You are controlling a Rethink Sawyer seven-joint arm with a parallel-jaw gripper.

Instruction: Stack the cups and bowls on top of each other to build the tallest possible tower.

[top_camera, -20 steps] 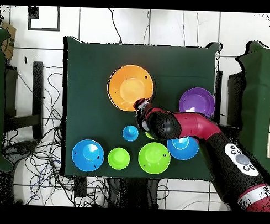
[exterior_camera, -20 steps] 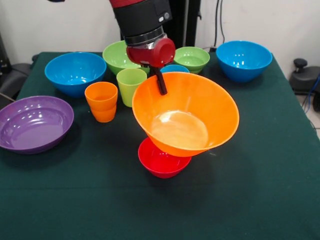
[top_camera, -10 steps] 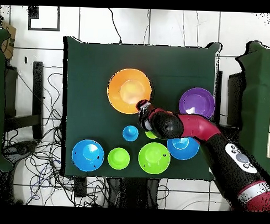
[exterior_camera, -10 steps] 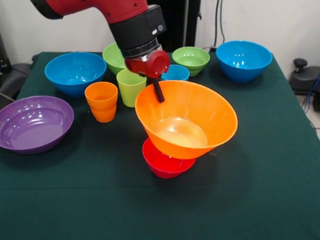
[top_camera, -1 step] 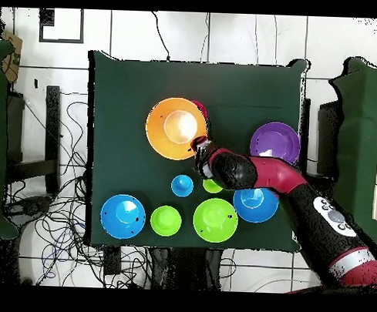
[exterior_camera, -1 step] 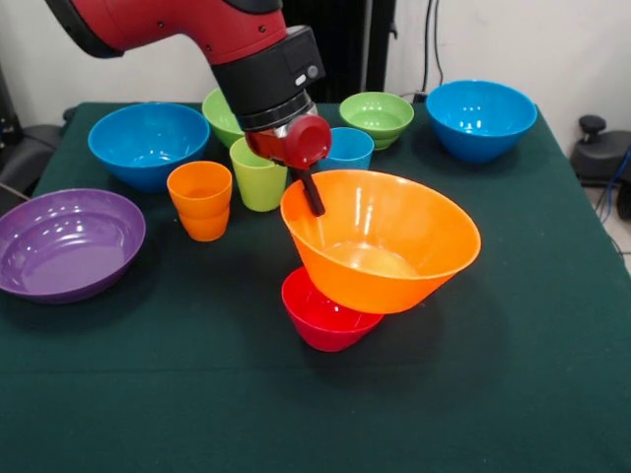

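Pinching the rim at ten o'clock, the gripper (exterior_camera, -1 step: 314, 195) holds the big glossy orange plastic bowl (exterior_camera, -1 step: 385, 241) tilted over the small red bowl (exterior_camera, -1 step: 320, 317); light, stiff, probably slippery.

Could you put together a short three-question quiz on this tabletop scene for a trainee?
1. True or false: the big orange bowl lies flat on the table.
2. What is the hand gripping? A) the orange cup B) the orange bowl's rim C) the purple bowl
3. Fill in: the small ____ bowl sits partly under the orange bowl.

Key:
1. False; it is tilted, propped over the small bowl beneath it.
2. B; the hand is at the rim nearest the lime green cup.
3. red
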